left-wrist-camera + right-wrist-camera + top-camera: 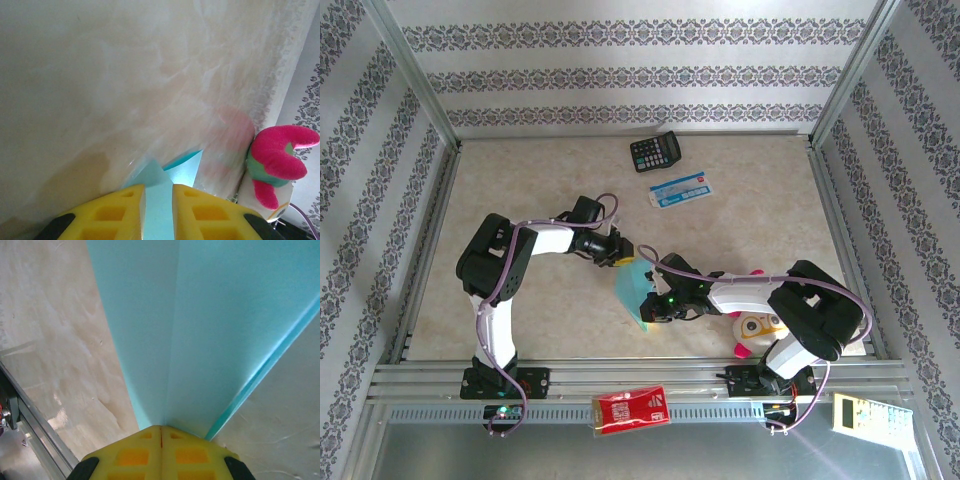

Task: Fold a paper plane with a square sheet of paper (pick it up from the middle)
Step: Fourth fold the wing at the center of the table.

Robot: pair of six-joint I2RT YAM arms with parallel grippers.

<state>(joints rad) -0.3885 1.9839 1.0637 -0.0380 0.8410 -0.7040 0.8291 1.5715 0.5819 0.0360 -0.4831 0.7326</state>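
The sheet of paper (633,290) is light turquoise, plain and unmarked, and partly folded rather than a flat square. From above it reads as a tapering shape, midway between the left and right edges of the tabletop and nearer its near edge than its far one. A straight crease runs lengthwise down the sheet (200,330), and along one long side a doubled layer shows as a darker turquoise edge. The right gripper (161,429) has its jaws pressed together on one end. At the other end a pointed corner (159,192) shows in the gap between the parted jaws of the left gripper (159,200).
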